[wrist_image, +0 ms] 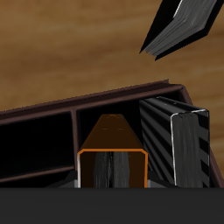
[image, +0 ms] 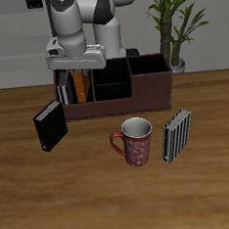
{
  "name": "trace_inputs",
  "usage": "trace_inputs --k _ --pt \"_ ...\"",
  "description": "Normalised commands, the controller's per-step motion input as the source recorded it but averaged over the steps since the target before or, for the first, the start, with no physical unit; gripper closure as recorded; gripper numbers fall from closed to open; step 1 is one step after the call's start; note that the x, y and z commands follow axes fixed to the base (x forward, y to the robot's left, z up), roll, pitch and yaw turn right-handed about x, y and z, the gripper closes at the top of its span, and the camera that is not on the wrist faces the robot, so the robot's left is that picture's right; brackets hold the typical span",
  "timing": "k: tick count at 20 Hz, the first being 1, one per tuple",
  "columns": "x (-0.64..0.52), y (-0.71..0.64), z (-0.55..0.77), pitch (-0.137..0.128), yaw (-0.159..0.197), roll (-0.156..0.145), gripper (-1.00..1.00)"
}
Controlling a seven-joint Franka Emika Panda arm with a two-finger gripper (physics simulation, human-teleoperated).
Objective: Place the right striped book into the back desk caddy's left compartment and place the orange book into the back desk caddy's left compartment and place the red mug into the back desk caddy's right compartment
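Observation:
The back desk caddy (image: 121,108) stands under the arm. Its left compartment (image: 57,84), the narrow end with tall black walls, holds the left striped book and, beside it, the orange book (image: 80,86). My gripper (image: 77,71) is directly over the orange book and looks shut on its top edge. In the wrist view the orange book (wrist_image: 112,140) stands upright next to the striped book (wrist_image: 173,140), and my fingers barely show. The red mug (image: 137,142) stands on the table in front of the caddy. The wide right compartment (image: 151,86) holds nothing.
A black book (image: 49,126) (wrist_image: 179,26) stands on the table just in front of the caddy's narrow end. Another striped book (image: 177,134) stands beside the mug. A potted plant (image: 172,23) is behind the caddy's wide end.

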Motion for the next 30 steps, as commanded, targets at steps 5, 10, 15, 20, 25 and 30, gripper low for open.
trace_inputs --k 5,10,15,20,25,30 --pt "0.12 -0.04 -0.22 0.072 -0.011 -0.016 1.0" --pt "0.1 -0.06 -0.16 0.077 -0.029 0.006 -1.0" --pt "0.02 -0.03 -0.02 0.024 0.001 -0.014 -1.0" --pt "0.04 0.02 0.12 -0.045 0.027 -0.022 -1.0" --pt "0.17 -0.06 0.24 -0.11 0.071 -0.069 -1.0" --pt "0.3 -0.04 0.21 -0.034 0.023 -0.052 -1.0"
